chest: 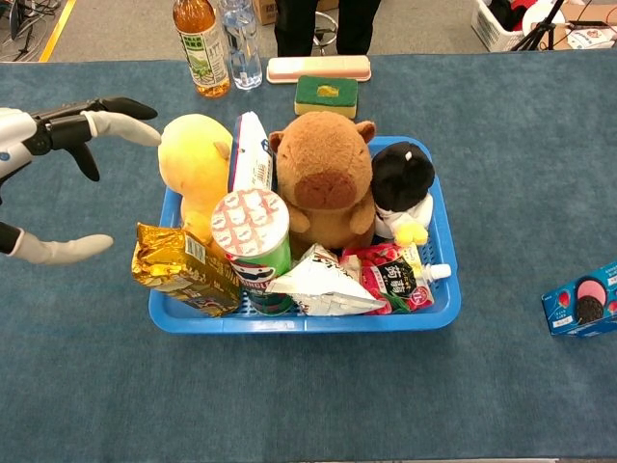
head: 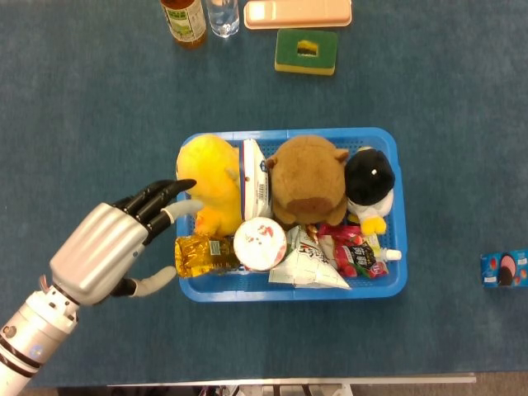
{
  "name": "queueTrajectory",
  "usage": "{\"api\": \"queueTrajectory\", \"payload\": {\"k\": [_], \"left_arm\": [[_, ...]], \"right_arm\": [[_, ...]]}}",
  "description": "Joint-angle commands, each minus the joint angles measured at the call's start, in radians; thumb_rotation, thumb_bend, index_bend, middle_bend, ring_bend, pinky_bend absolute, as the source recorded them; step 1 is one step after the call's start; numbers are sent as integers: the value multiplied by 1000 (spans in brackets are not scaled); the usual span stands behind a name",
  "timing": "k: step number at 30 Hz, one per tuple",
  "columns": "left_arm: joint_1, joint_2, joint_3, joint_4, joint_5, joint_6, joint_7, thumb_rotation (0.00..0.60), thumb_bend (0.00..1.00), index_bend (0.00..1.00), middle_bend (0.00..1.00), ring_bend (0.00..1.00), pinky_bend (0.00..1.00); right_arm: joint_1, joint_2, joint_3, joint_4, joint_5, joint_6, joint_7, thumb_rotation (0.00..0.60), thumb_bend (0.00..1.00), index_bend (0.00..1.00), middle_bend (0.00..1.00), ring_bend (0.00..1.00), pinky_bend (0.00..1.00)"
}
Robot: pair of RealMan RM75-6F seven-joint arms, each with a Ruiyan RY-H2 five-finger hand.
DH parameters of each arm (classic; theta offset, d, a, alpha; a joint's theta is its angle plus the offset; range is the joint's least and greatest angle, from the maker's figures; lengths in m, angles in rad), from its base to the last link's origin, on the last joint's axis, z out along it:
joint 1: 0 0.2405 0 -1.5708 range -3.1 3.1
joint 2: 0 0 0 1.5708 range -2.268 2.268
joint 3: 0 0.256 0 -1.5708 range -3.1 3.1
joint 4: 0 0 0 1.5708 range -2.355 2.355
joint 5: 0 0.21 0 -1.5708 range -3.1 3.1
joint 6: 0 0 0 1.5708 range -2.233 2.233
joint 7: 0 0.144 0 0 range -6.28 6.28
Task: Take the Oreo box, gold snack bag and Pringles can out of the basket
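The blue basket [head: 396, 276] [chest: 445, 311] sits mid-table. The gold snack bag [head: 198, 254] [chest: 179, 266] leans in its front left corner, partly over the rim. Beside it the Pringles can [head: 260, 244] [chest: 254, 246] stands upright with its white lid up. The blue Oreo box [head: 504, 268] [chest: 582, 300] lies on the cloth far right, outside the basket. My left hand [head: 111, 246] [chest: 53, 145] hovers open just left of the basket, fingers spread toward the gold bag, holding nothing. My right hand is out of sight.
In the basket are also a yellow plush [head: 208, 179], a brown capybara plush [head: 308, 177], a penguin plush [head: 369, 179], a white carton [head: 255, 189] and snack packets [head: 309, 264]. At the back stand a tea bottle [chest: 201, 48], a water bottle [chest: 240, 40], a sponge [head: 306, 51] and a pink case [head: 297, 12].
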Motion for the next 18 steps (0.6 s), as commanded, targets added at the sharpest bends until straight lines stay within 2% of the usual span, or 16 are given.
{"api": "queueTrajectory", "payload": {"k": [1,18], "left_arm": [[-3,6,11,-12,5,-13,-12,600,242,162,79,110,373],[12,-100,16,-15,-71,-49,80,600,195,107,3,46,345]], "right_arm": [[0,0,0,5,-3,-1,8,600,0,71,238,237,554],[-36,4,-15,54,-28,24,92,600,0,72,242,237,554]]}}
